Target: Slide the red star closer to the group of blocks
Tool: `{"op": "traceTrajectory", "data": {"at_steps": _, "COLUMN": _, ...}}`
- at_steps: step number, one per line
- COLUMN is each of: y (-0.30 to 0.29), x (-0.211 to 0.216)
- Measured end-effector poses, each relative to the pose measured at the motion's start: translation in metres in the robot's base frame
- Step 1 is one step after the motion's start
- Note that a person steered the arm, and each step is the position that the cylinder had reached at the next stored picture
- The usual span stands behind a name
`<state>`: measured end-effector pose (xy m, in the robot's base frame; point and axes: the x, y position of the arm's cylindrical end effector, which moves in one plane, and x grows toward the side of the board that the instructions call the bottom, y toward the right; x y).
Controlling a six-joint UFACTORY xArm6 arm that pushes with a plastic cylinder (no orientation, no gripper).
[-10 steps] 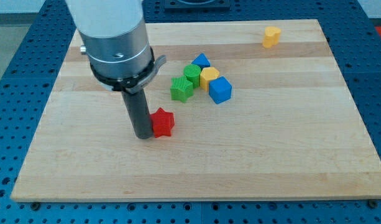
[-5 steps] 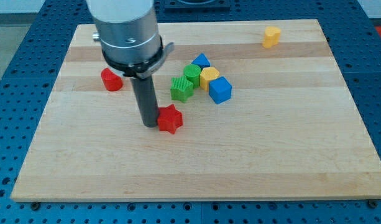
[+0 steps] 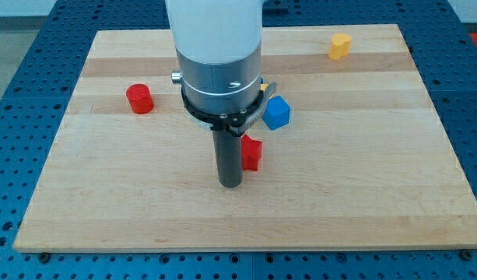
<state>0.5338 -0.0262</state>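
The red star (image 3: 252, 153) lies near the middle of the wooden board (image 3: 363, 179), partly hidden behind my rod. My tip (image 3: 230, 185) rests on the board just left of and below the star, touching or nearly touching it. Of the group of blocks only the blue cube (image 3: 276, 112) shows, up and to the right of the star. The green and yellow blocks of the group are hidden behind the arm's body.
A red cylinder (image 3: 139, 99) stands at the view's left. A yellow block (image 3: 340, 46) sits near the board's top right corner. The arm's wide grey body (image 3: 220, 70) covers the board's upper middle.
My tip and the arm have moved to the view's right and slightly down. The red star has slid right with it. The arm now hides most of the group.
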Motion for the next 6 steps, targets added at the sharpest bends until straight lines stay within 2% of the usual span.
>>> {"op": "traceTrajectory", "data": {"at_steps": 4, "y": 0.022, "x": -0.032}}
{"op": "traceTrajectory", "data": {"at_steps": 6, "y": 0.022, "x": -0.032}}
